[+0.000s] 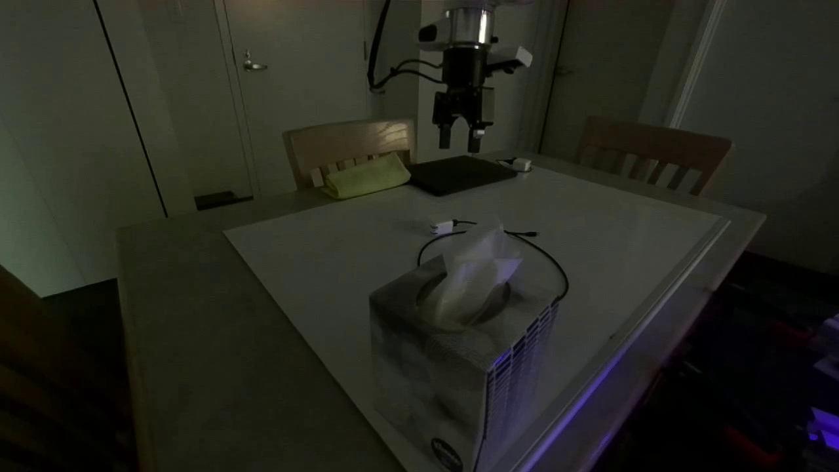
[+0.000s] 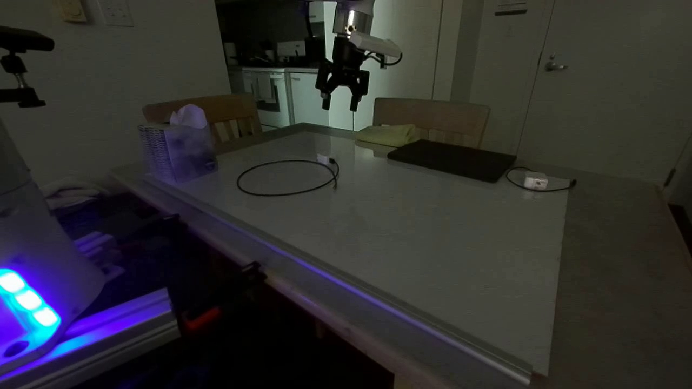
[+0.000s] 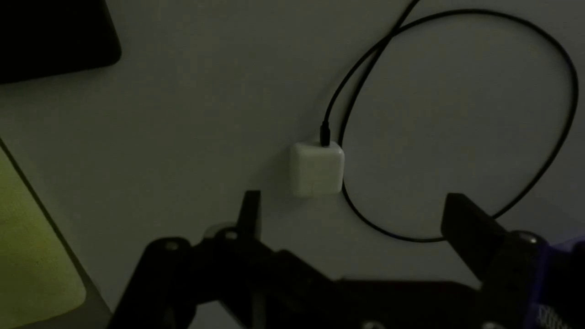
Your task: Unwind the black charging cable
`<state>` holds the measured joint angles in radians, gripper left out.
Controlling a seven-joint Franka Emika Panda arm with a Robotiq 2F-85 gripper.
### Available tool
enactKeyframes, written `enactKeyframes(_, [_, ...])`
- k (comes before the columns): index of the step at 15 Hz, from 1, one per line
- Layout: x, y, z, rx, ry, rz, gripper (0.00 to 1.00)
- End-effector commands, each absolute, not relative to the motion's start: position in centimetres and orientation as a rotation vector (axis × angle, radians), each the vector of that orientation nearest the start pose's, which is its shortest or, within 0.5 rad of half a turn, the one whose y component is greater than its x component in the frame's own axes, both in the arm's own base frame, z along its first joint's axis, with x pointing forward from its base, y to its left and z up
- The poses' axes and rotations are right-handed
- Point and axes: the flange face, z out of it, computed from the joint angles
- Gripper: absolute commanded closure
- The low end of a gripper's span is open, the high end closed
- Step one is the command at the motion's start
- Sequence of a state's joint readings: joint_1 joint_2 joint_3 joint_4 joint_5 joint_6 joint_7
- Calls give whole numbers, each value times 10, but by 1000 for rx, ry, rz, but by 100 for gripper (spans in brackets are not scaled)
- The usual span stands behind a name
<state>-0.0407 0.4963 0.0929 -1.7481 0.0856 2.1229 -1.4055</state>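
Lying looped: black cable point(image 3: 387, 38) (slim, smooth); pincer point(image 2: 340, 106) spread.

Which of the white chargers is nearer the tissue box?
The white charger with the widely looped black cable; the other charger lies beside the black slab.

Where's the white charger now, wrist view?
In the wrist view, the white charger sits near centre, at the left edge of the loop its black charging cable makes.
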Motion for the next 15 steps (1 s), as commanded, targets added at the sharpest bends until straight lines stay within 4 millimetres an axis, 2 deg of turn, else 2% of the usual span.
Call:
enactKeyframes(1, [650,33,282,-2277,-1918,30,0])
enactKeyframes(3, [654,36,275,-2308,-1897,98,0])
enactKeyframes(8, [652,57,232,-2283,-1908,255,0])
enactKeyframes(12, [650,71,204,-2266,-1959,262,0])
enactKeyframes(14, [654,75,199,-2282,-1949,220,0])
enactKeyframes(15, [657,77,201,-2317,-1887,194,0])
